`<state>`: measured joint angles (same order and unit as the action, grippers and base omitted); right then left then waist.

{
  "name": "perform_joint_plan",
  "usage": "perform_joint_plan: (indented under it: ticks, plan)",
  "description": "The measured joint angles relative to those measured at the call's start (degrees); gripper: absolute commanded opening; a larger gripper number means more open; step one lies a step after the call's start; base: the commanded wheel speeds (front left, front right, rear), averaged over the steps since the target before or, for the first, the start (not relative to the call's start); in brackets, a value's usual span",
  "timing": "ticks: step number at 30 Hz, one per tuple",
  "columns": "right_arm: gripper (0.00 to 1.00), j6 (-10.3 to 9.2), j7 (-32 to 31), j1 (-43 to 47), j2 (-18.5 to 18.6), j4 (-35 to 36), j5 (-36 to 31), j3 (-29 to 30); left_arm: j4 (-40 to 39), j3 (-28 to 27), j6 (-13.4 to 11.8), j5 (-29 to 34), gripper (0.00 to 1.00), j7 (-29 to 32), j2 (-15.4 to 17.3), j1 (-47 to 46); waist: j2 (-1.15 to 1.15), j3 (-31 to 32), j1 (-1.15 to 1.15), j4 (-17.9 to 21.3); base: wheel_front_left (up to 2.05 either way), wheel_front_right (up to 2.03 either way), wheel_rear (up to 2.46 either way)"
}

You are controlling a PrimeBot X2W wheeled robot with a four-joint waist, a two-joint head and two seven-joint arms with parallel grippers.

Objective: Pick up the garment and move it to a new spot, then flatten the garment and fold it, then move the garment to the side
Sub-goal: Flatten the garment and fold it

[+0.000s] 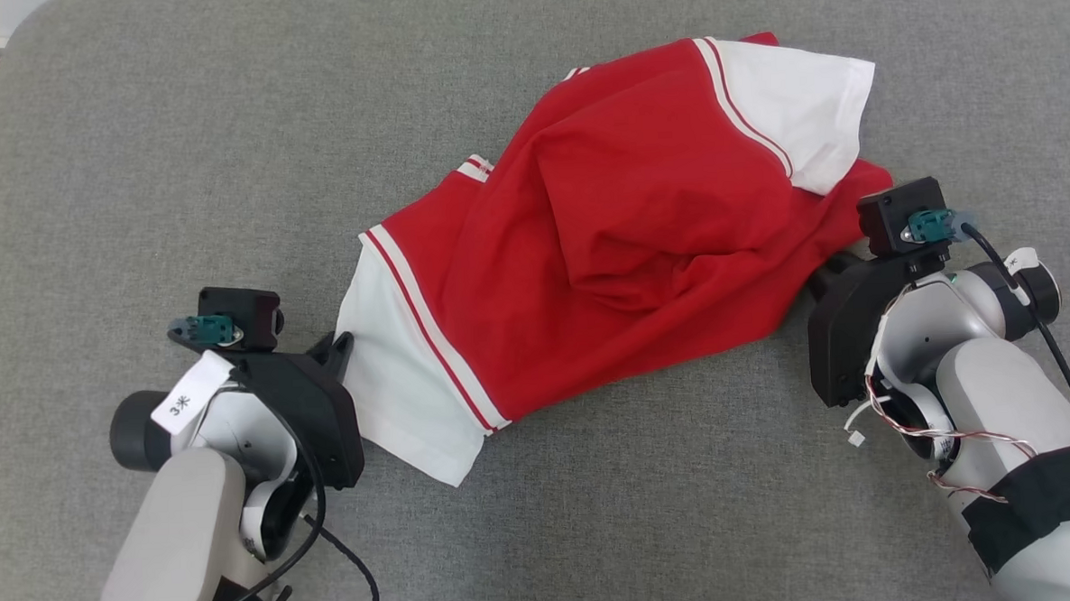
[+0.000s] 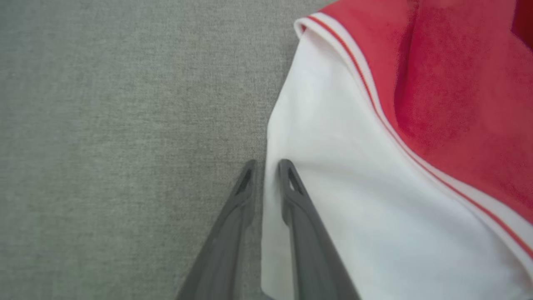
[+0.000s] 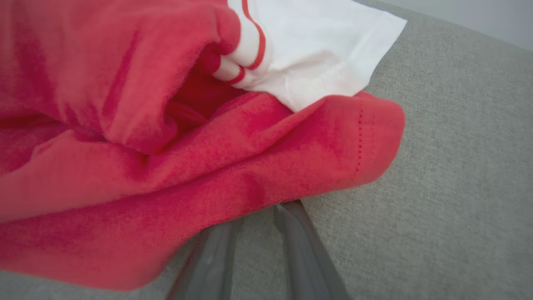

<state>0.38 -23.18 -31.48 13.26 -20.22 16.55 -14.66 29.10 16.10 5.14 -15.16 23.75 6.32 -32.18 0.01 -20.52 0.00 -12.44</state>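
A grey woven upholstered surface (image 1: 220,124) with a rounded corner at the upper left carries everything. The garment (image 1: 622,233) lies crumpled on it a little right of the middle, between the two arms. It is a soft red knit shirt with white sleeves and red-and-white striped trim. Its long axis runs diagonally, from one white sleeve (image 1: 403,387) at the lower left to the other (image 1: 807,108) at the upper right, with the red body heaped in broad folds between them.

The left gripper (image 1: 343,343) meets the lower-left sleeve. In its wrist view the dark fingers (image 2: 300,216) have almost no gap between them, and the sleeve's edge is nipped between, one finger on white cloth and one over grey weave. The right gripper (image 1: 821,279) reaches under the red hem at the shirt's right end. Its fingers stand close together, but the tips are hidden beneath the cloth, so I cannot tell whether they hold it.

A white paper tag (image 1: 191,392) hangs at the left wrist, and thin red-and-white wires (image 1: 920,428) loop along the right arm
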Motion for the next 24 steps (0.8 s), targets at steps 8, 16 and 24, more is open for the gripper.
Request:
perform_joint_plan:
  ticks: [8, 16, 24]
  plan:
    - [0.00, -0.46, 1.08, -0.79, -0.20, -0.51, -0.01, 0.29, 1.02, 0.15, 0.42, -0.10, 0.00, -0.47, -0.03, -0.08, 0.00, 0.58, 0.00, 0.32, 0.00, 0.00, 0.00]
    - [1.00, -3.31, -0.60, 1.54, 3.52, -1.55, -2.63, 0.92, 1.98, 0.56, 0.44, -0.10, 0.00, -0.62, 0.20, -0.08, 0.00, 1.61, -0.01, 0.82, 0.00, 0.00, 0.00]
    - [1.00, -3.48, -0.54, 1.32, 3.04, 0.10, -2.50, 1.48, 2.55, 0.94, 0.48, -0.43, 0.00, -1.10, 0.23, -0.03, 0.00, 1.96, -0.01, 1.12, 0.00, 0.00, 0.00]
